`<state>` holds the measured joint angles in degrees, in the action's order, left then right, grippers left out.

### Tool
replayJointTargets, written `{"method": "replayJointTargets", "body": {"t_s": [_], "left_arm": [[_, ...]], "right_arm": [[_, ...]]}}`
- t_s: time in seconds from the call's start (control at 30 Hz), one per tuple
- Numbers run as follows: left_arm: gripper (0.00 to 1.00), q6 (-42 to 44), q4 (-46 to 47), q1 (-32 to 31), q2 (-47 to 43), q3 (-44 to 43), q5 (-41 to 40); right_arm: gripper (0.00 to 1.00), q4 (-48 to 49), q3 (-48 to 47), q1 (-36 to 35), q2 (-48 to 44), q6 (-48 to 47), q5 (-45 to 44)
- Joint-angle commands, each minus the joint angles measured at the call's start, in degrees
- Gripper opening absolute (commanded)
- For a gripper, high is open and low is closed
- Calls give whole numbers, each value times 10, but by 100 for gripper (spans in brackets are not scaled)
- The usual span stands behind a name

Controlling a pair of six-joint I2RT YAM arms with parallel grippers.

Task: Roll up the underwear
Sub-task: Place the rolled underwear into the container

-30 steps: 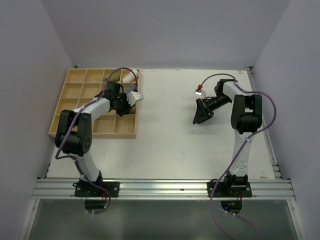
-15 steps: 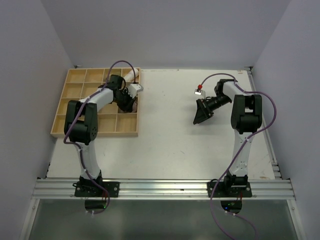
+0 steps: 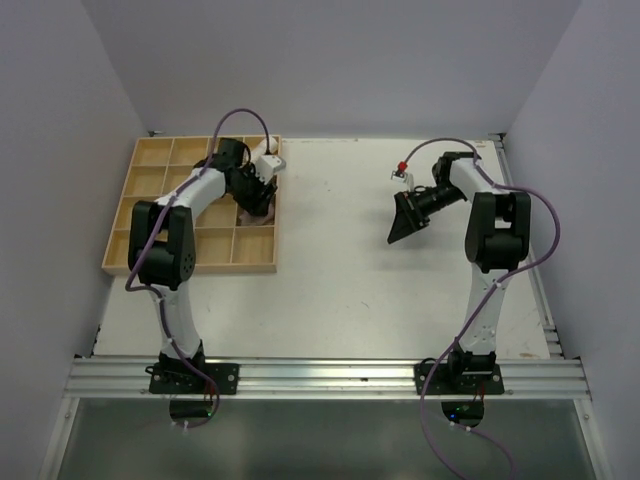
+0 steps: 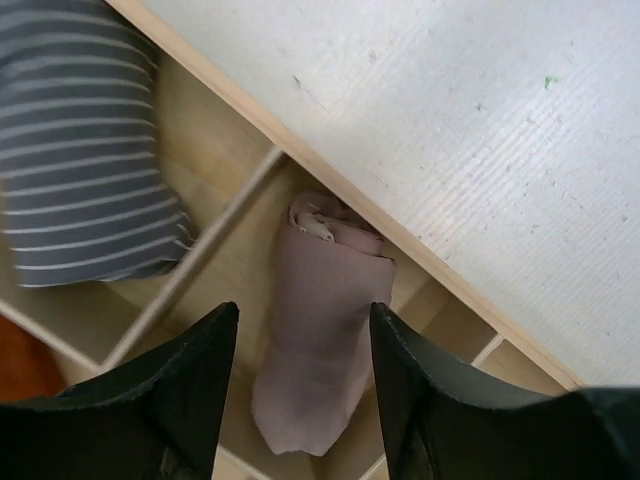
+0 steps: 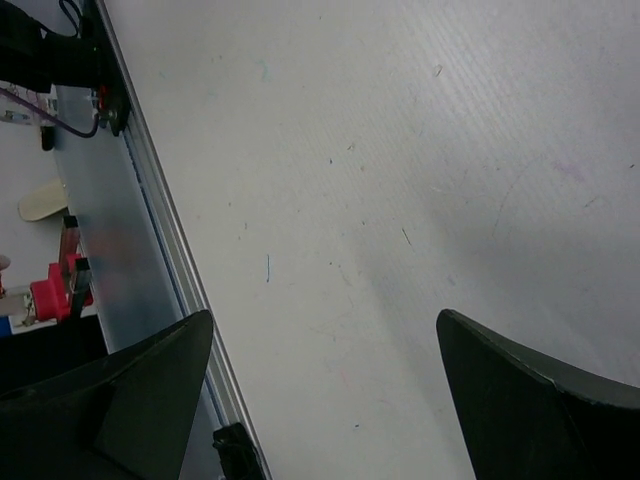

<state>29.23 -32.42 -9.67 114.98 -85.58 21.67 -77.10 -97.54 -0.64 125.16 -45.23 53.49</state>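
The pale beige-pink underwear (image 4: 325,340) lies rolled in a compartment of the wooden tray (image 4: 300,130), next to its right rim. My left gripper (image 4: 303,320) is open just above it, one finger on each side, not touching it. In the top view the left gripper (image 3: 256,190) hangs over the tray's right column and the pink roll (image 3: 248,213) shows below it. A rust-orange patch (image 4: 15,370) shows at the left wrist view's lower left edge. My right gripper (image 3: 404,222) is open and empty above bare table (image 5: 400,150).
The wooden tray (image 3: 150,205) has several compartments and sits at the table's far left. A grey striped rolled cloth (image 4: 85,150) fills the compartment beside the pink roll. A metal rail (image 5: 150,210) runs along the table's edge in the right wrist view.
My left gripper has moved toward the far edge of the tray, and its arm has stretched out. My right arm's wrist has shifted slightly toward the far side.
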Motion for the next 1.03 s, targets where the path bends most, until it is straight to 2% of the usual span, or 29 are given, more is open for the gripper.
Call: {"method": "replayJointTargets", "body": {"t_s": [0.0, 0.17, 0.23, 0.27, 0.3, 0.37, 0.4, 0.43, 0.47, 0.53, 0.67, 0.8, 0.87, 1.0], "left_arm": [[59, 16, -11, -1, -48, -77, -11], [68, 42, -40, -1, -56, -168, -21], [74, 49, -45, -2, -66, -188, -11], [91, 57, -47, -3, -71, -194, 7], [100, 65, -53, -8, -76, -199, 20], [100, 77, -69, -19, -90, -212, 51], [100, 62, -61, -29, -97, -207, 53], [100, 37, -30, -35, -111, -187, 43], [100, -5, -25, -41, -114, -180, 32], [100, -29, -38, -64, -109, -168, 35], [100, -89, -25, -95, -114, -94, 40], [100, -131, 52, -122, -160, 22, 29], [100, -153, 73, -128, -172, 37, 10], [100, -154, 58, -136, -160, 18, -7]], "right_arm": [[99, -82, -39, -1, -43, 26, -4], [99, -39, -74, 0, -68, 62, -52], [99, -4, -76, -1, -87, 81, -69], [99, 11, -75, -1, -111, 88, -92], [99, 27, -66, -1, -128, 106, -104], [99, 96, -45, -1, -163, 122, -132], [98, 129, -1, -1, -221, 155, -170], [99, 211, 34, -1, -249, 174, -187], [99, 232, 63, -4, -278, 183, -195], [99, 259, 117, -9, -318, 194, -219], [98, 297, 214, -12, -359, 224, -235], [98, 309, 258, -21, -383, 232, -230], [99, 309, 270, -25, -389, 233, -226], [98, 305, 265, -28, -392, 226, -221]]}}
